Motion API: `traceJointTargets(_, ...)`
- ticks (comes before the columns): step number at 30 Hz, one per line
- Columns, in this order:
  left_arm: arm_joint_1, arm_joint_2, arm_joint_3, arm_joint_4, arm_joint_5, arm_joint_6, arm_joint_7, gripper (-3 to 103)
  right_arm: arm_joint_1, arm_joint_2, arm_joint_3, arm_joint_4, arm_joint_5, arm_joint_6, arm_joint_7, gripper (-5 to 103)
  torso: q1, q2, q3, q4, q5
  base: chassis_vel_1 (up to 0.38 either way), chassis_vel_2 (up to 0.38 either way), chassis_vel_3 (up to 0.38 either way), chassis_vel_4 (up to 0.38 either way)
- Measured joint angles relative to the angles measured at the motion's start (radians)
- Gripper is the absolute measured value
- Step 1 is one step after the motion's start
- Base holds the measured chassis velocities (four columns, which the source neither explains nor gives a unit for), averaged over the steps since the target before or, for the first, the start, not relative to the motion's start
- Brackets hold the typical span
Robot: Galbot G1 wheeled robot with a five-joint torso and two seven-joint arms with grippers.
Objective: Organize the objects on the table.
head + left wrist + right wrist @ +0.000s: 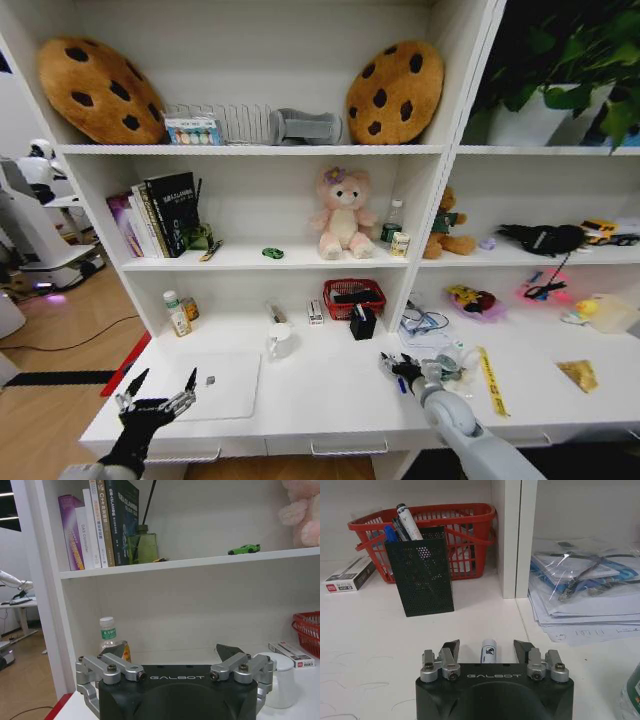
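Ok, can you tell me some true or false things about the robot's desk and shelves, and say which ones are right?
1. The green toy car sits on a shelf. True.
2. The right gripper has a pen lying between its open fingers. True.
3. The pen holder is empty. False: pens stand in it.
4. The laptop lies open. False: it lies closed on the table.
5. The left gripper holds the laptop. False: it is open at the table's front edge, holding nothing.

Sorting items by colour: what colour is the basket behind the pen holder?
Red basket, clearest in the right wrist view.
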Motion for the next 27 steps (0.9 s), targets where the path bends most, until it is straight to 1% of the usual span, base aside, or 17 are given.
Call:
traceJointTargets(3,0.0,0.0,0.0,0.0,0.0,0.0,0.0,100,-0.009,0.0,-0.004,0.008,-0.004,-0.007,-0.006,57,0.0,0.0,0.0,-0.0001,0.0,0.0,0.0,0.0,0.0)
traceJointTargets(8,0.0,0.0,0.0,0.0,0.0,0.0,0.0,100,-0.013,0.006,-0.007,0.006,-0.019,0.001,-0.006,54,0.0,0.0,0.0,-0.0001,-0.0002,0.0,0.0,0.0,0.0)
traceJointTargets(9,0.0,0.0,0.0,0.0,0.0,0.0,0.0,100,-0.013,0.008,-0.007,-0.003,-0.041,0.012,-0.009,44,0.0,0.0,0.0,0.0,0.0,0.0,0.0,0.0,0.0)
traceJointTargets(10,0.0,0.0,0.0,0.0,0.0,0.0,0.0,100,-0.013,0.008,-0.006,-0.004,-0.044,0.013,-0.01,44,0.0,0.0,0.0,-0.0001,0.0,0.0,0.0,0.0,0.0)
traceJointTargets(11,0.0,0.0,0.0,0.0,0.0,0.0,0.0,100,-0.014,0.007,-0.004,-0.004,-0.035,0.013,-0.01,34,0.0,0.0,0.0,-0.0001,0.0,0.0,0.0,0.0,0.0)
traceJointTargets(13,0.0,0.0,0.0,0.0,0.0,0.0,0.0,100,-0.014,0.007,-0.004,-0.004,-0.031,0.013,-0.01,34,0.0,0.0,0.0,-0.0001,0.0,0.0,0.0,0.0,0.0)
traceJointTargets(14,0.0,0.0,0.0,0.0,0.0,0.0,0.0,100,-0.014,0.007,-0.002,-0.005,-0.026,0.013,-0.01,31,0.0,0.0,0.0,0.0,0.0,0.0,0.0,0.0,0.0)
traceJointTargets(17,0.0,0.0,0.0,0.0,0.0,0.0,0.0,100,-0.015,0.006,0.0,-0.006,-0.012,0.011,-0.01,28,0.0,0.0,0.0,0.0,-0.0001,0.0,0.0,0.0,0.0)
traceJointTargets(19,0.0,0.0,0.0,0.0,0.0,0.0,0.0,100,-0.017,0.005,0.002,-0.006,0.003,0.008,-0.01,21,0.0,0.0,0.0,-0.0001,-0.0002,0.0,0.0,0.0,0.0)
traceJointTargets(20,0.0,0.0,0.0,0.0,0.0,0.0,0.0,100,-0.017,0.005,0.002,-0.006,0.003,0.008,-0.01,21,0.0,0.0,0.0,-0.0001,-0.0002,0.0,0.0,0.0,0.0)
traceJointTargets(21,0.0,0.0,0.0,0.0,0.0,0.0,0.0,100,-0.018,0.005,0.002,-0.005,0.006,0.008,-0.01,16,0.0,0.0,0.0,0.0,-0.0001,0.0,0.0,0.0,0.0)
traceJointTargets(22,0.0,0.0,0.0,0.0,0.0,0.0,0.0,100,-0.018,0.005,0.002,-0.005,0.006,0.008,-0.01,16,0.0,0.0,0.0,0.0,-0.0001,0.0,0.0,0.0,0.0)
traceJointTargets(23,0.0,0.0,0.0,0.0,0.0,0.0,0.0,100,-0.018,0.006,0.002,-0.004,0.009,0.007,-0.008,13,0.0,0.0,0.0,0.0,-0.0001,0.0,0.0,0.0,0.0)
traceJointTargets(27,0.0,0.0,0.0,0.0,0.0,0.0,0.0,100,-0.019,0.007,0.003,-0.003,0.008,0.01,-0.007,13,0.0,0.0,0.0,0.0,0.0,0.0,0.0,0.0,0.0)
